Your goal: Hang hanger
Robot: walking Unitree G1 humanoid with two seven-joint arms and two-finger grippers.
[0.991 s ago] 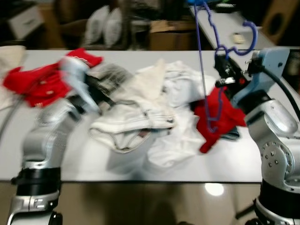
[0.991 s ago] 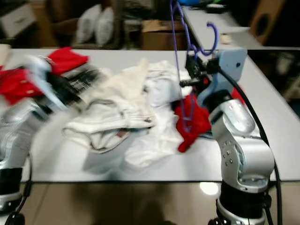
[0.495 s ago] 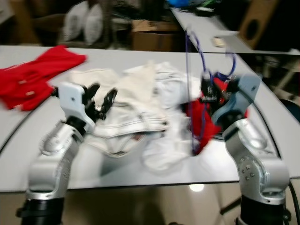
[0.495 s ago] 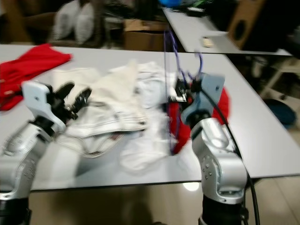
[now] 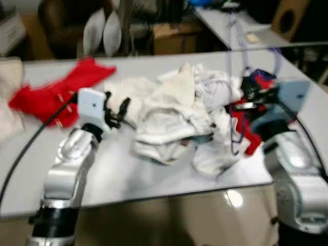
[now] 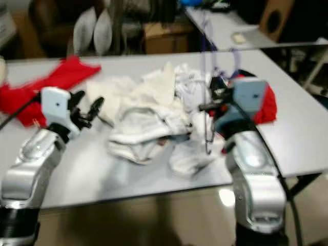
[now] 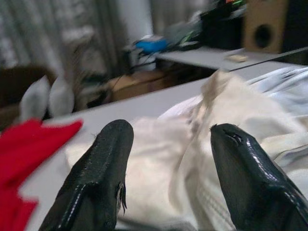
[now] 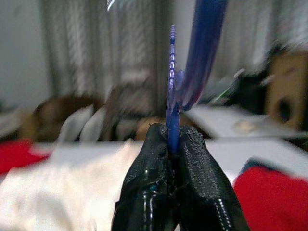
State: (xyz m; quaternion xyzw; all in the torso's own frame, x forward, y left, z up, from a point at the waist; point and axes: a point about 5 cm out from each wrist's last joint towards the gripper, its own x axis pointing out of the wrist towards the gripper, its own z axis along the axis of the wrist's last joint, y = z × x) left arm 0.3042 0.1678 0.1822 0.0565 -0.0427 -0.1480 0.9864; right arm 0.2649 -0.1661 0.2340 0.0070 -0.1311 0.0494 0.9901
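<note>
Two grippers were raised over a grey table strewn with laundry. The right gripper, at the right of the head views, had its black fingers pressed tightly together on the thin rod of a blue hanger; in the left eye view that hanger stood upright at the upper right of the frame, rising from the gripper and dropping past it in front of a red garment. The left gripper, at centre left of the head views, held nothing, its two fingers spread wide and aimed at the pile of white clothes in the middle of the frame. A second red cloth lay on the table at the upper left, well apart from the pile. Beyond the table, at the top of the frame, stood a cardboard box and another table, both blurred
</note>
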